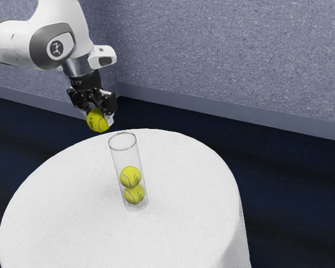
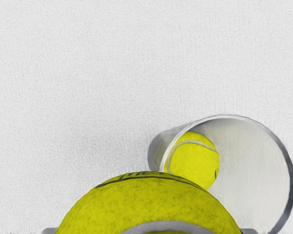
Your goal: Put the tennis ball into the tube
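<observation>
In the exterior view, the tool (image 1: 99,116) hangs in the upper left of the frame, at the end of the arm (image 1: 17,42), clamped on the tennis ball (image 1: 97,121). The ball sits low between the fingers (image 1: 110,119), one on each side, with much of its yellow face showing below the tool's dark body. The wrist view agrees: the ball lies right under the hand, with a grey fingertip against either side of it.

The clear tube (image 1: 118,159) stands on the round, white-covered counter (image 1: 56,212), near the middle of the frame, its open mouth up. Inside it two more balls are stacked, the upper one (image 1: 130,177) resting on the lower one (image 1: 134,194). The held ball is outside the tube, up and to the left of its rim in the exterior view, near it but apart. From the wrist camera, the held ball overlaps part of the rim and most of the mouth lies to one side of it, with a yellow ball visible down inside.
</observation>
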Action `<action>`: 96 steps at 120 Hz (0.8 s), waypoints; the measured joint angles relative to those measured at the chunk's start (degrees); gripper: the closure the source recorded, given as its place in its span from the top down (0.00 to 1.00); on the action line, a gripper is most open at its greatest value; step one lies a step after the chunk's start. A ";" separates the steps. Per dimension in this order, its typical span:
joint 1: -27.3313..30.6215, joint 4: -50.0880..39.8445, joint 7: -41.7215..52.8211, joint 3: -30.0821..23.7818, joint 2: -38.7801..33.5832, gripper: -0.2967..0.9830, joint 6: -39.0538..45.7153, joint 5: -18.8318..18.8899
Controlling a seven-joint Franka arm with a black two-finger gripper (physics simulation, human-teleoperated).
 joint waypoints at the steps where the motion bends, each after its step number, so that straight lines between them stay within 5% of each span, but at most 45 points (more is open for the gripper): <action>1: 0.07 0.19 -0.01 -0.18 0.18 0.54 -0.15 0.00; 52: -1.45 5.60 -0.60 -2.74 7.15 0.53 -3.20 0.05; 96: -1.09 5.66 -0.97 -4.26 4.42 0.72 -3.24 0.97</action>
